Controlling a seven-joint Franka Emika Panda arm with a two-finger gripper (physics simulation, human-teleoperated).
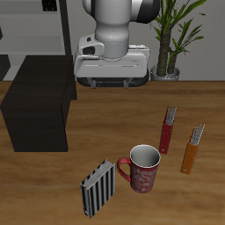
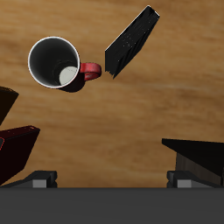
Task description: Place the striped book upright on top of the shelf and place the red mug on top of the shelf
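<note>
Nearest us, the striped book [image 1: 98,188] stands tilted by the table's front edge, just beside the red mug [image 1: 141,167], whose handle points toward it. We see our gripper [image 1: 112,81] hanging high near the table's back edge, holding nothing; how wide it gapes we cannot tell. Both things lie well forward of it. The shelf [image 1: 38,112] top is bare.

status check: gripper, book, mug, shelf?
Gripper high above table, empty, jaws unclear. Striped book and red mug side by side on table, untouched. Shelf top bare.
</note>
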